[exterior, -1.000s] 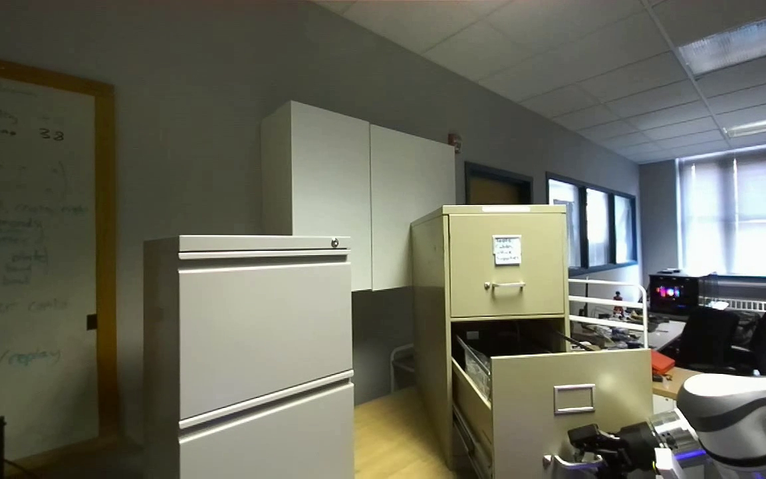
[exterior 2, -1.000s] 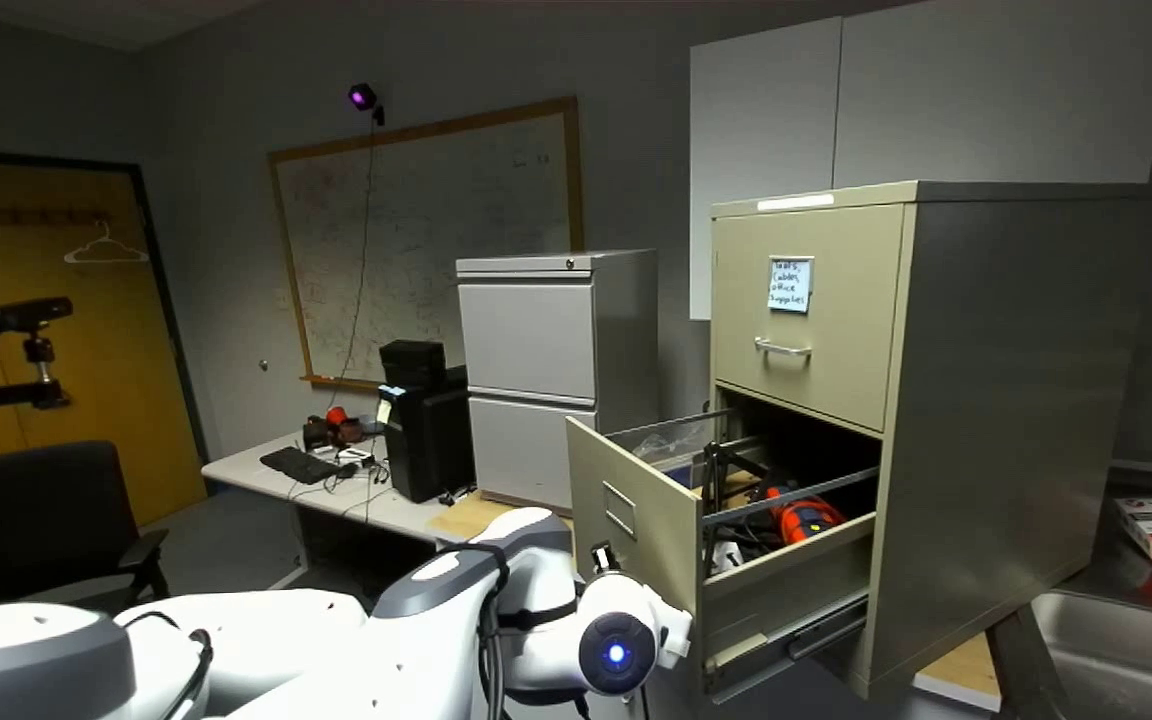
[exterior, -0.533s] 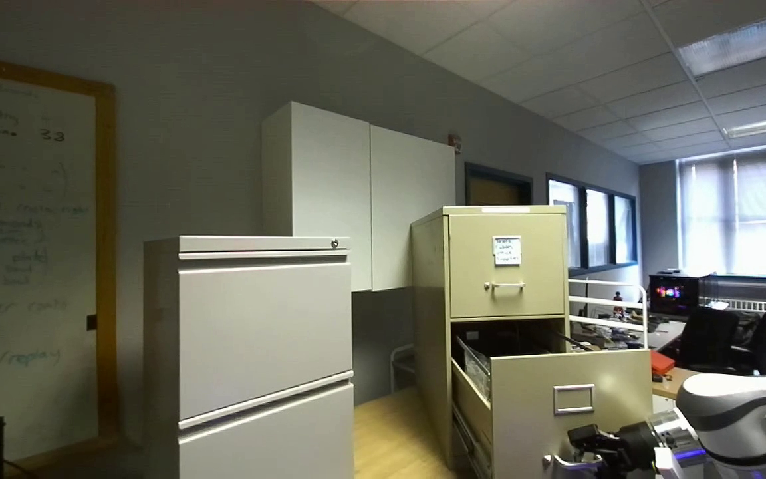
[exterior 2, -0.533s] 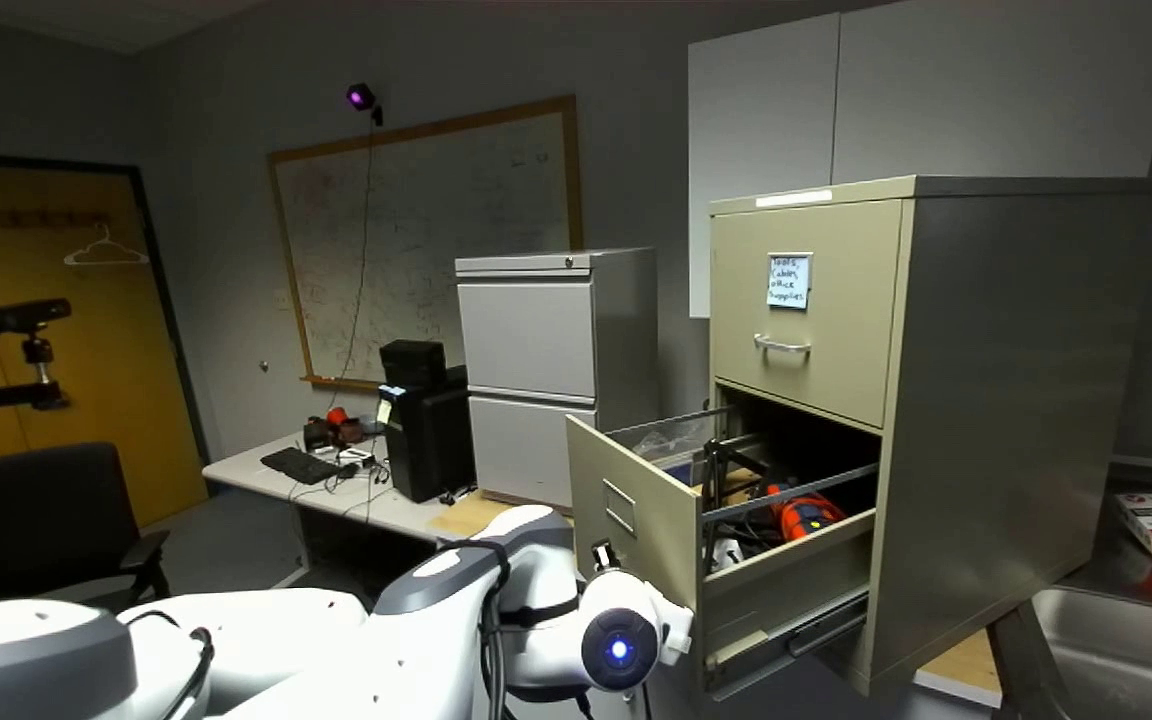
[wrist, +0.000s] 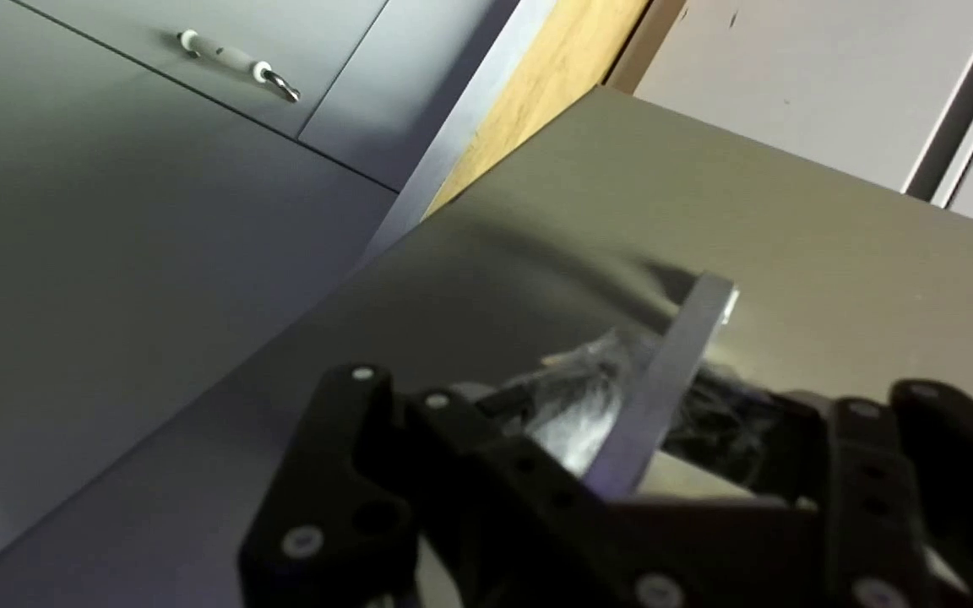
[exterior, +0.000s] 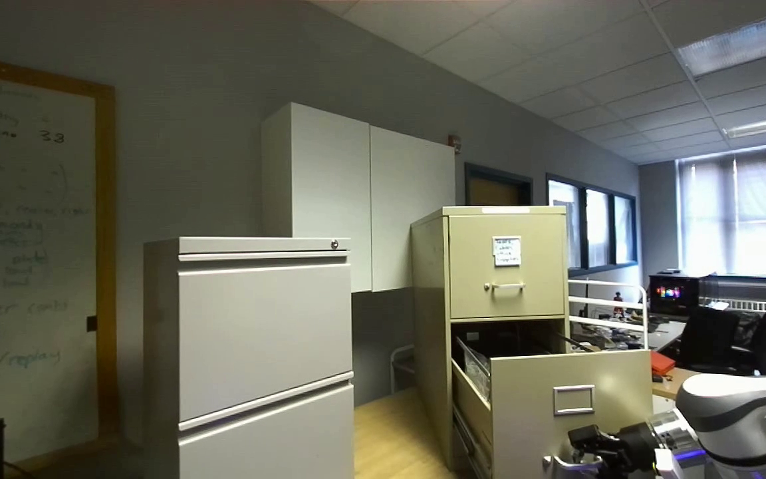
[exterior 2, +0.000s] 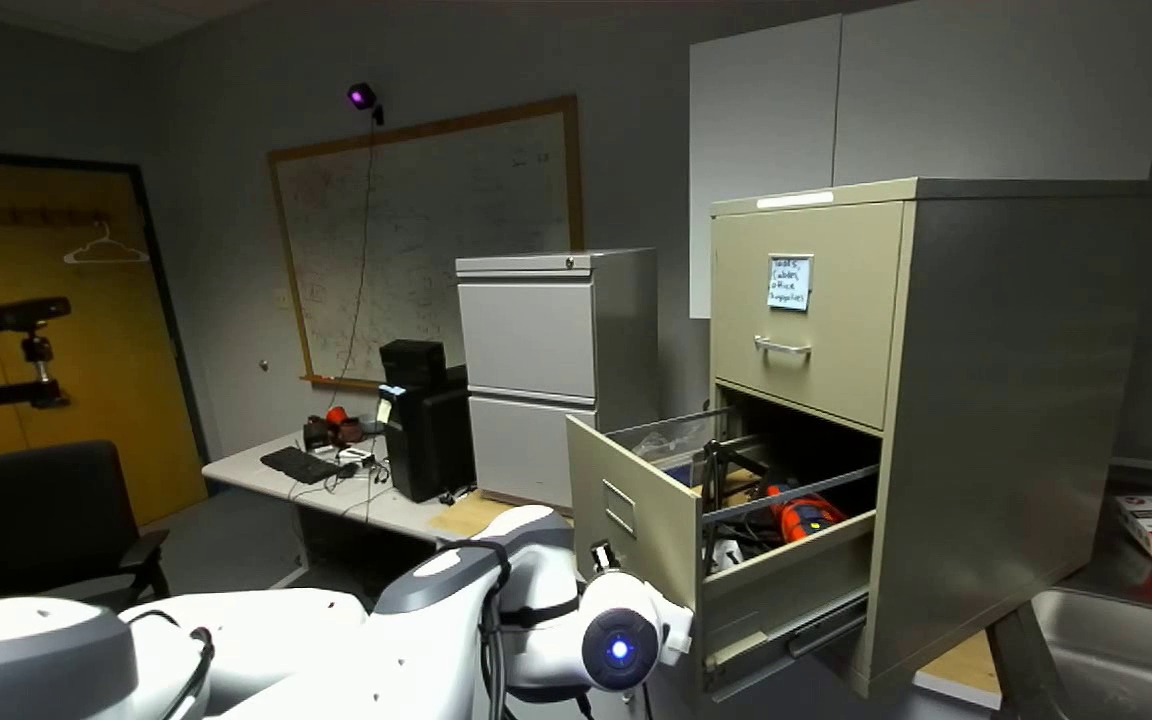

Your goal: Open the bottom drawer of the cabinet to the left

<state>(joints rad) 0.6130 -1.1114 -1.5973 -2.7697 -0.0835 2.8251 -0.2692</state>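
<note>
Though blur softens them, the fingers (wrist: 868, 473) look to be opening around the handle (wrist: 674, 371), 1 end hidden. Cut off below, the bottom drawer (exterior: 532, 412) stands just beyond them.

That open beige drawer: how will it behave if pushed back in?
The drawer should stay stiff: its front and side look like sheet metal. It likely slides straight in, given the slide rail along its side. Probably hefty, with the orange item and other gear inside, which may shift.

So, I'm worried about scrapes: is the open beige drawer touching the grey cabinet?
Apart: in an exterior view, the wooden surface shows plainly between the beige drawer and the grey cabinet.
</note>
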